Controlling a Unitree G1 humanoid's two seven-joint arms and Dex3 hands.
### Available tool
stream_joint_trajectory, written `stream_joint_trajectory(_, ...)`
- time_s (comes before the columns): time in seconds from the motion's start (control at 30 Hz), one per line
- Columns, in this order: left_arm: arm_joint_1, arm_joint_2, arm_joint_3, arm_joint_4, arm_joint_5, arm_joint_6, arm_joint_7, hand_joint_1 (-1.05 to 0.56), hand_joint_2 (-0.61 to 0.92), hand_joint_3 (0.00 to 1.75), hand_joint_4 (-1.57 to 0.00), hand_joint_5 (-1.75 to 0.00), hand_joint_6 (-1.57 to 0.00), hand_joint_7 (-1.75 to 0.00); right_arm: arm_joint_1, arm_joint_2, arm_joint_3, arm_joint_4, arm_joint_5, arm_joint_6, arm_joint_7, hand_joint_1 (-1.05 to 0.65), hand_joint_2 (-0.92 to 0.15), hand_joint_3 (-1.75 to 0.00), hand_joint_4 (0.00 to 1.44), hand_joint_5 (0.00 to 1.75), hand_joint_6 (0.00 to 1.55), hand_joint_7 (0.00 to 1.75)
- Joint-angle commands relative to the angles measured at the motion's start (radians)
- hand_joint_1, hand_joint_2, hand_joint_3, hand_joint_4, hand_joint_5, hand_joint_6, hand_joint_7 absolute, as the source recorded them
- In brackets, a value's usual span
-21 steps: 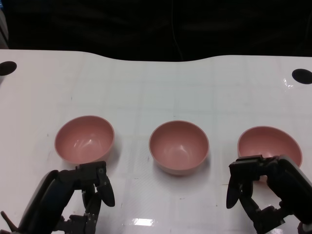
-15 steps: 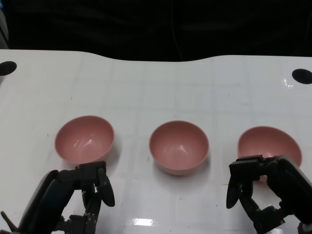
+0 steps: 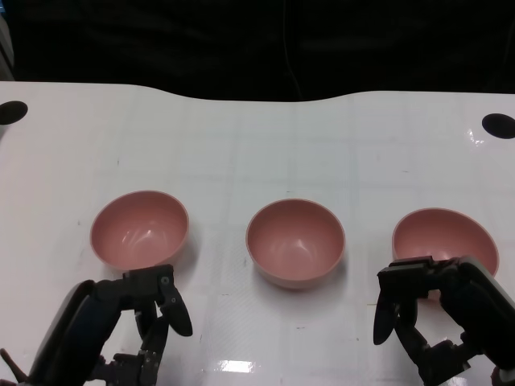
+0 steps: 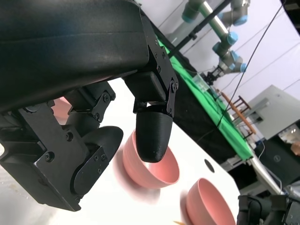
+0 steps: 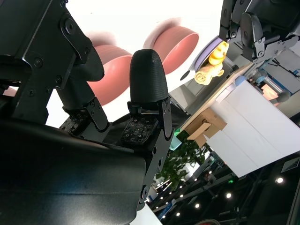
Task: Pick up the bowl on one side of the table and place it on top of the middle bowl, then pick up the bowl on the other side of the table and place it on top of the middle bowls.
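All three bowls are the same plain pink: left bowl, middle bowl, right bowl. The table is glossy white, and both hands are black: left hand, right hand.

This looks like a robotics lab. Beyond the white table's far edge stand jointed robot arms, a green-topped bench and cardboard boxes.

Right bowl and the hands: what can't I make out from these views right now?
- Right bowl: near rim hidden by the right hand in the head view.
- Right hand to bowl contact: cannot tell.
- Left hand: cut off by the head view's lower edge.
- Middle bowl: partly hidden by a finger in the left wrist view.
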Motion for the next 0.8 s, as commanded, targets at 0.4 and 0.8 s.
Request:
stream_joint_trajectory(0.4, -0.003, -0.022, 0.023, 0.012, -0.043, 0.000, 0.011, 0.01, 0.37, 1.22, -0.70, -1.40, -0.81, -0.84, 0.000, -0.006, -0.002, 0.001, 0.013, -0.008, 0.000, 0.28, -0.04, -1.71, 0.99, 1.69, 0.95, 1.29)
stream_joint_trajectory(0.8, 0.038, -0.015, 0.037, -0.274, 0.353, 0.361, 0.065, -0.33, 0.92, 0.04, -0.12, -0.76, -0.37, -0.11, -0.007, 0.000, 0.003, -0.004, 0.007, -0.003, -0.002, 0.31, -0.04, -1.72, 0.99, 1.68, 0.96, 1.29)
